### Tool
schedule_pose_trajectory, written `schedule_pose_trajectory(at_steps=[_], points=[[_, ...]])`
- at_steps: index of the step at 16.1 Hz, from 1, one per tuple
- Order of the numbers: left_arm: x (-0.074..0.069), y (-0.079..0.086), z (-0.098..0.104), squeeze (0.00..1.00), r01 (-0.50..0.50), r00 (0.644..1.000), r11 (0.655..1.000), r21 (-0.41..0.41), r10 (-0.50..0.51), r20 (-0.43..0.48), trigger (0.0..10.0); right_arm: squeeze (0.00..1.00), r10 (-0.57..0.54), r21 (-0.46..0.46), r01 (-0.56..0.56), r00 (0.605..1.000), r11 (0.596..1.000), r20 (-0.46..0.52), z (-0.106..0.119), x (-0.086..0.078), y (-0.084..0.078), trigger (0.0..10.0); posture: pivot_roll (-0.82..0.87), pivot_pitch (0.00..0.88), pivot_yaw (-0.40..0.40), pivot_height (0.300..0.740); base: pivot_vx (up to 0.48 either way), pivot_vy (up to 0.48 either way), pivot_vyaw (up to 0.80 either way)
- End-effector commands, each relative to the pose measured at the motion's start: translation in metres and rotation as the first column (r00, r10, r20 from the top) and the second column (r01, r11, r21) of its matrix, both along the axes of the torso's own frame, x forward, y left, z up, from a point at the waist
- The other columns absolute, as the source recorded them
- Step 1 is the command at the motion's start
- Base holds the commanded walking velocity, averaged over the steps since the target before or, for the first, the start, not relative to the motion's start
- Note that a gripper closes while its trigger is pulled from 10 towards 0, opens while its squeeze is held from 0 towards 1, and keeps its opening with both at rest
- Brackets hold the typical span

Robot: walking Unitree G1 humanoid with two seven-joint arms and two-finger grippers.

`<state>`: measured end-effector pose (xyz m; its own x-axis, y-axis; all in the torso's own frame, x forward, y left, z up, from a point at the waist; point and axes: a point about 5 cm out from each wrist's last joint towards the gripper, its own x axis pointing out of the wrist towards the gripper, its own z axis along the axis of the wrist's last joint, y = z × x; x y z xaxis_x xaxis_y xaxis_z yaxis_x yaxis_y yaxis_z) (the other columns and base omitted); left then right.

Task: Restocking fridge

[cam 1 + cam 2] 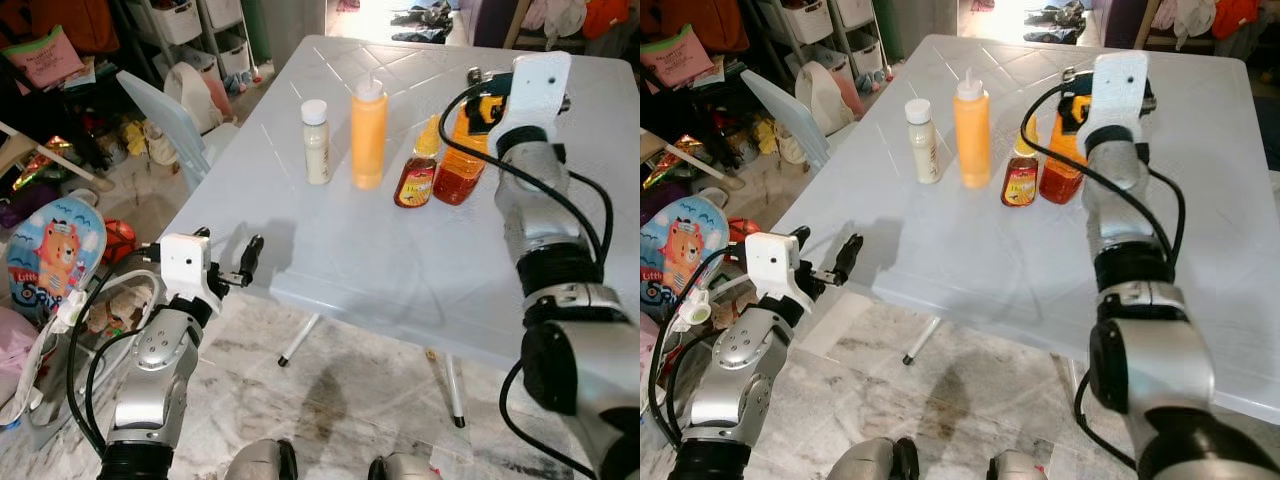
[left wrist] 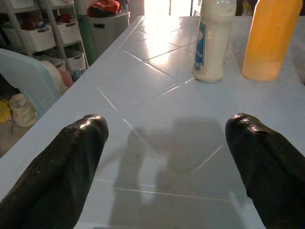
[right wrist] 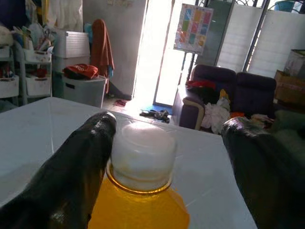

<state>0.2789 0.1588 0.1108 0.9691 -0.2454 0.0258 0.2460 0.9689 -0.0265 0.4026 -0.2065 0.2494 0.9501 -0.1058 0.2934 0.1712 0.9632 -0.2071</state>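
Observation:
On the white table (image 1: pixel 330 250) stands a row of containers: a white bottle (image 1: pixel 316 142), a tall orange squeeze bottle (image 1: pixel 368 135), a small honey bottle (image 1: pixel 416 172) and a big amber bottle (image 1: pixel 460 168) with a white cap (image 3: pixel 142 155). My right arm (image 1: pixel 530 100) reaches over the table to the amber bottle. My right gripper (image 3: pixel 170 125) is open, one finger touching the cap's side, the other well clear of it. My left gripper (image 1: pixel 245 262) is open and holds nothing, level with the table's near-left edge and pointing at the white bottle (image 2: pixel 212 40).
Shelves with white bins (image 1: pixel 190 20) and floor clutter lie to the left, with a pale blue plastic chair (image 1: pixel 165 120) and a cartoon-bear child seat (image 1: pixel 55 255). The table's thin legs (image 1: pixel 300 340) stand on marbled floor. A dark sofa (image 3: pixel 224 95) lies beyond the table.

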Motion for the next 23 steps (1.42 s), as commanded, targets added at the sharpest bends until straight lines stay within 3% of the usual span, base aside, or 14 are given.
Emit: schedule_pose_trajectory(at_steps=[1,12,16,20,23], points=[[0.0,0.002,-0.002,0.0,0.01,1.0,1.0,0.028,-0.009,-0.011,10.0,0.0,0.001,0.012,-0.001,1.0,1.0,0.011,0.005,0.002,0.0,0.0,0.03,0.097,0.086,0.74,0.0,0.0,0.0],[0.004,-0.001,-0.003,0.0,0.02,1.0,0.999,0.044,-0.019,-0.016,10.0,0.0,0.022,0.072,-0.019,0.999,0.997,-0.044,-0.01,0.005,0.003,0.0,0.03,0.097,0.089,0.74,0.0,0.0,0.0],[0.005,-0.003,-0.004,0.0,0.022,1.0,0.999,0.044,-0.021,-0.021,10.0,0.0,0.031,0.099,-0.029,0.999,0.995,-0.019,-0.01,0.002,0.004,0.0,0.02,0.084,0.084,0.74,0.0,0.0,0.0],[0.007,-0.005,-0.007,0.0,0.017,0.999,0.999,0.029,-0.016,-0.033,10.0,0.0,0.01,0.111,-0.016,0.998,0.994,0.054,-0.008,-0.013,0.006,0.0,0.0,0.062,0.071,0.74,0.0,0.0,0.0],[0.009,-0.008,-0.01,0.0,0.025,0.999,0.999,0.022,-0.024,-0.041,10.0,0.0,-0.02,0.136,0.017,1.0,0.991,0.023,-0.022,-0.032,0.013,0.0,-0.02,0.039,0.066,0.74,0.0,0.0,0.0]])
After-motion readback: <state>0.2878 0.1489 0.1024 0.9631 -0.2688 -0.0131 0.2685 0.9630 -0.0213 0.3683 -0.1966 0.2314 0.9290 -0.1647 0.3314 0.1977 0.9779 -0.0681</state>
